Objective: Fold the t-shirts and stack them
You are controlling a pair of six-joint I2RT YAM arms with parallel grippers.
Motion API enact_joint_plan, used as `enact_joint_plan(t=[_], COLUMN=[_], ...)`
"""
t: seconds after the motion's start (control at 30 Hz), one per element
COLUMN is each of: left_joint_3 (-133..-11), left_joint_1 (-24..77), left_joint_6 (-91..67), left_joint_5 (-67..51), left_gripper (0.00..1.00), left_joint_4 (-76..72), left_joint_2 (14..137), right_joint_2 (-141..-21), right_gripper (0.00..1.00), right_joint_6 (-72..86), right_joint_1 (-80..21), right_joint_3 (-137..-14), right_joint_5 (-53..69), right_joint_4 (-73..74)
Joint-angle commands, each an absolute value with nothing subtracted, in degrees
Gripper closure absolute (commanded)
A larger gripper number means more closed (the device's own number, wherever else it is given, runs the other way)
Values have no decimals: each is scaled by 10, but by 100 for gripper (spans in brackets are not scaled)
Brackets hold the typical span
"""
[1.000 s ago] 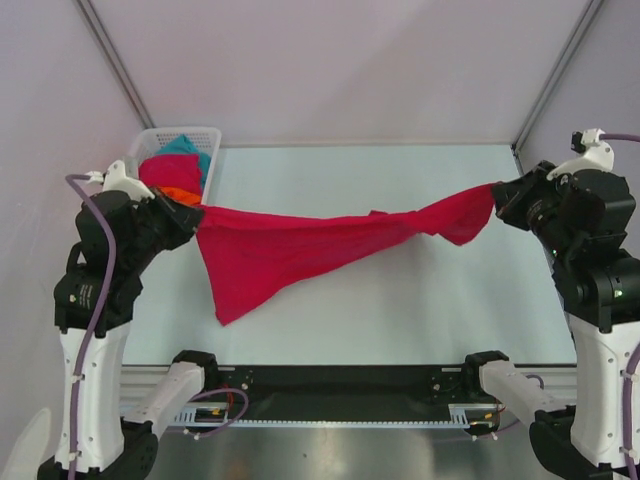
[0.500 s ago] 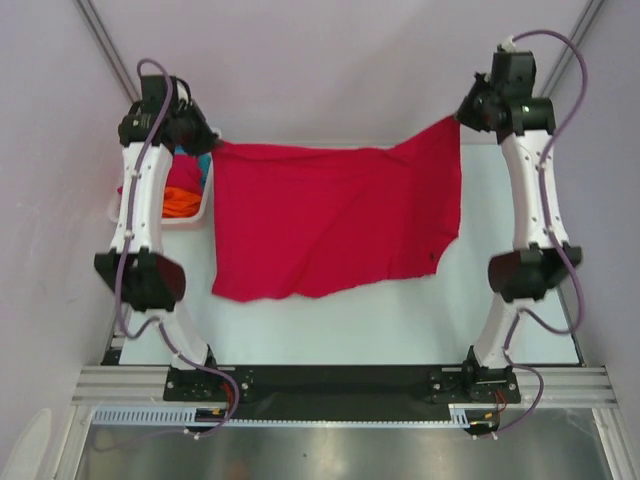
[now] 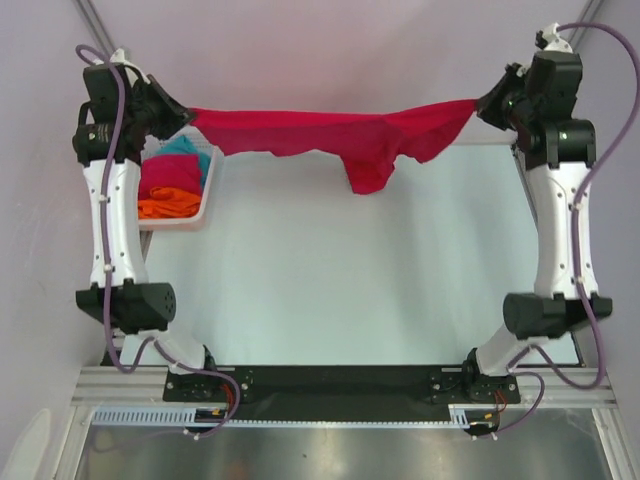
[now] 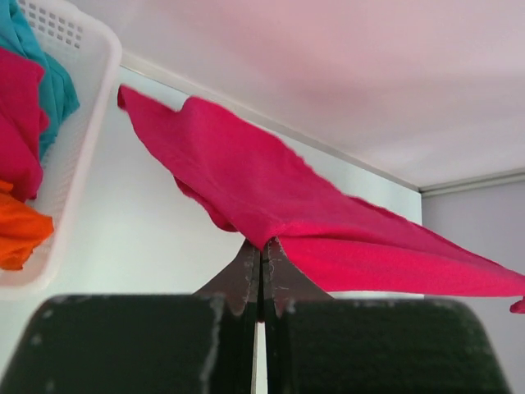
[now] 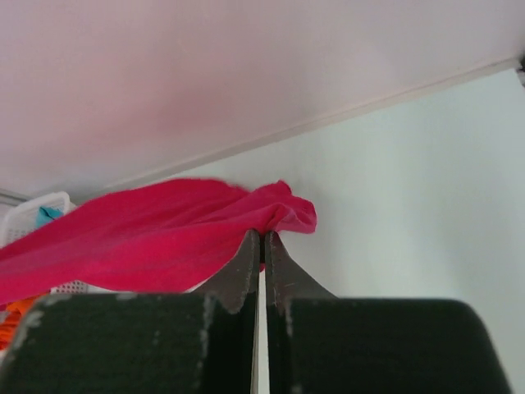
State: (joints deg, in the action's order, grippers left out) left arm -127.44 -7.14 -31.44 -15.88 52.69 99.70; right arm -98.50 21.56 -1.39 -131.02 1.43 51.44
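A crimson-pink t-shirt [image 3: 330, 135] hangs stretched in the air at the far end of the table, held by both grippers. My left gripper [image 3: 186, 112] is shut on its left edge, seen pinched in the left wrist view [image 4: 262, 245]. My right gripper [image 3: 480, 103] is shut on its right edge, seen in the right wrist view [image 5: 262, 236]. A flap of the shirt [image 3: 368, 175] droops below the middle. Another crimson-pink shirt [image 3: 170, 172], an orange shirt [image 3: 168, 206] and a teal shirt [image 3: 186, 147] lie in the basket.
The white mesh basket [image 3: 209, 192] stands at the far left of the pale table [image 3: 340, 290], under my left arm. Both arms reach high and far back, close to the rear wall. The black rail [image 3: 340, 385] runs along the near edge.
Both grippers have moved back, holding the shirt taut at the back. It hung spread wide half a second ago; it now shows as a narrow band with a small drooping flap.
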Motion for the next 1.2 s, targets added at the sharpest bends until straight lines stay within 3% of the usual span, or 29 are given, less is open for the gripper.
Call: enact_joint_plan(t=[0.0,0.17,0.43,0.87,1.17], left_joint_3=[-1141,-894,-736,-577,-579], left_joint_1=[-76,-77,-79,-80,-82], left_joint_6=[-312,-320,-292,-293,-290], left_joint_5=[-180,-215,-210,-228,-222], left_gripper=[100,100,100,100,99], left_joint_4=[460,367,367,385,424], left_joint_2=[939,867,769,606,550], right_joint_2=[-877,-791,-694,-567,-506], right_gripper=[100,100,100,100,100], right_joint_6=[194,213,245,255,279], right_joint_1=[-15,-22,-61,-108,-140], right_joint_3=[-1122,-920,-685,-657,-642], right_joint_5=[-18,-12,6,1,-15], right_joint_4=[434,404,397,512,563])
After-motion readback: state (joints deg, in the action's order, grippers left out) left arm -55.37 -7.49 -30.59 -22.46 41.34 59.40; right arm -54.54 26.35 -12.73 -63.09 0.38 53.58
